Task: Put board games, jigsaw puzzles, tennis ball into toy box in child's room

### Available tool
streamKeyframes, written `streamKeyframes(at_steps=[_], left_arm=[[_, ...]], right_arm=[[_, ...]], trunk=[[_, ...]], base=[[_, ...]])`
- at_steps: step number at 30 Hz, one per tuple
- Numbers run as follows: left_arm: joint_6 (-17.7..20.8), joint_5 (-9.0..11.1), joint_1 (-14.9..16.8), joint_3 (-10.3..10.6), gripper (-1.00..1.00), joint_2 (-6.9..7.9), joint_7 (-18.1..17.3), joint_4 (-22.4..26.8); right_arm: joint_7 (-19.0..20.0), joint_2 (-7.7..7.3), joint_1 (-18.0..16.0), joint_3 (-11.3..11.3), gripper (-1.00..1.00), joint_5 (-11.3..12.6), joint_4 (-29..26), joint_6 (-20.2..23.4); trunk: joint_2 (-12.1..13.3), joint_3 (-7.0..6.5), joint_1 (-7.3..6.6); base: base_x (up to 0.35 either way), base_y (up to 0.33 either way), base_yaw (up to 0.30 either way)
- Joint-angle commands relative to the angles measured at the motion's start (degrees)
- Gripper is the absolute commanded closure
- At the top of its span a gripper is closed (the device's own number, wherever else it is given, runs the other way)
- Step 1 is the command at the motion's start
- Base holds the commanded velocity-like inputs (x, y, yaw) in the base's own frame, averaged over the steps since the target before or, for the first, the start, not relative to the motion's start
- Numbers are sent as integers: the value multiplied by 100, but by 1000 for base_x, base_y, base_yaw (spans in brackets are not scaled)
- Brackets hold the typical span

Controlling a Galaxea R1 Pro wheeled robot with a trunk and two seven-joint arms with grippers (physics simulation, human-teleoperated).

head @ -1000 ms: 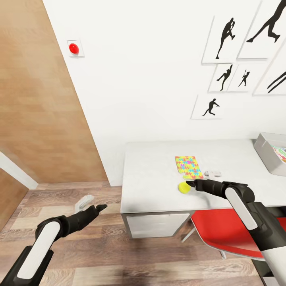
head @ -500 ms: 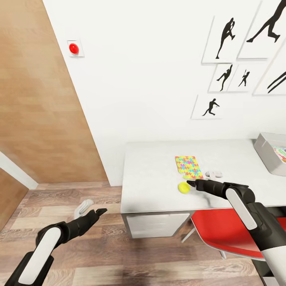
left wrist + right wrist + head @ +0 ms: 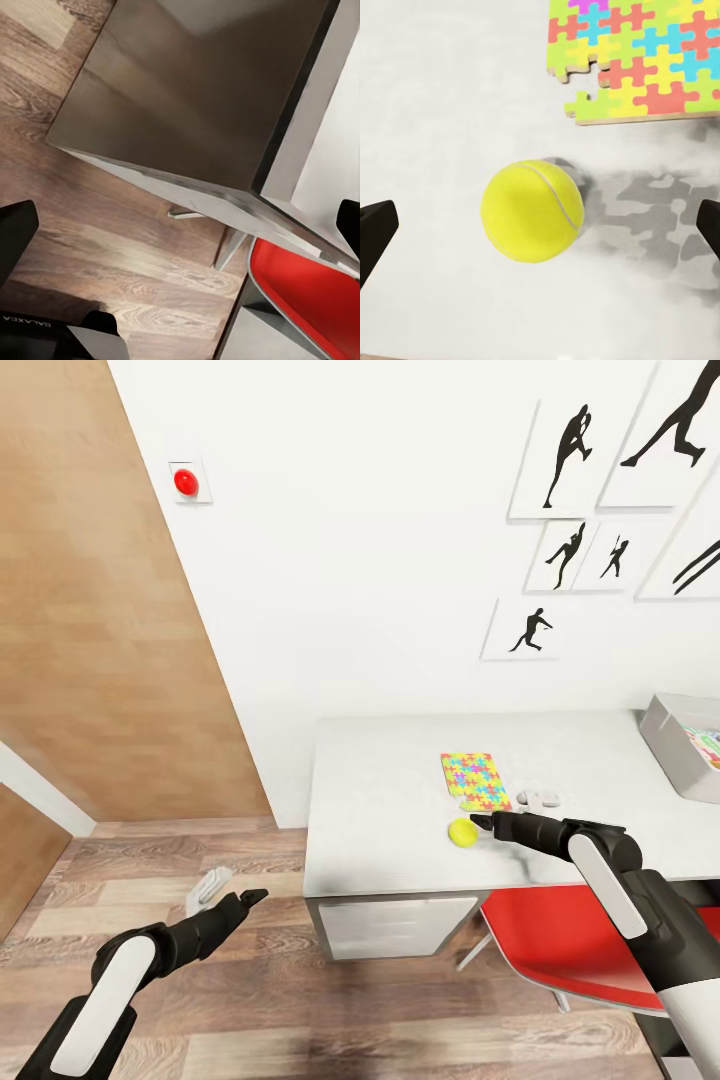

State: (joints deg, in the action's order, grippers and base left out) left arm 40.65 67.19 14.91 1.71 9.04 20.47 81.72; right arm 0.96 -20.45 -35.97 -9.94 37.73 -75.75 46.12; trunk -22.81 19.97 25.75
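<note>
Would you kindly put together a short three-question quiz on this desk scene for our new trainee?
1. True or false: the right pincer is shut on the tennis ball.
2. Which lies nearer the wall on the desk: the ball or the colourful jigsaw puzzle?
A. ball
B. puzzle
3. Fill in: the chair tucked under the desk is ____ in colour.

Key
1. False. In the right wrist view the ball sits on the desk between two widely parted fingertips, untouched.
2. B
3. red
</note>
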Motion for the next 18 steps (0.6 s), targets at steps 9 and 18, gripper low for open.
streamKeyframes(at_steps=[9,18], left_arm=[[2,60,4,8,-100,4,58,8],[2,60,4,8,-100,4,58,8]], right_arm=[[10,-5,-5,-6,-100,-12,-4,20],[10,-5,-5,-6,-100,-12,-4,20]], trunk=[[-11,10,3],[-11,10,3]], base=[[0,0,0],[0,0,0]])
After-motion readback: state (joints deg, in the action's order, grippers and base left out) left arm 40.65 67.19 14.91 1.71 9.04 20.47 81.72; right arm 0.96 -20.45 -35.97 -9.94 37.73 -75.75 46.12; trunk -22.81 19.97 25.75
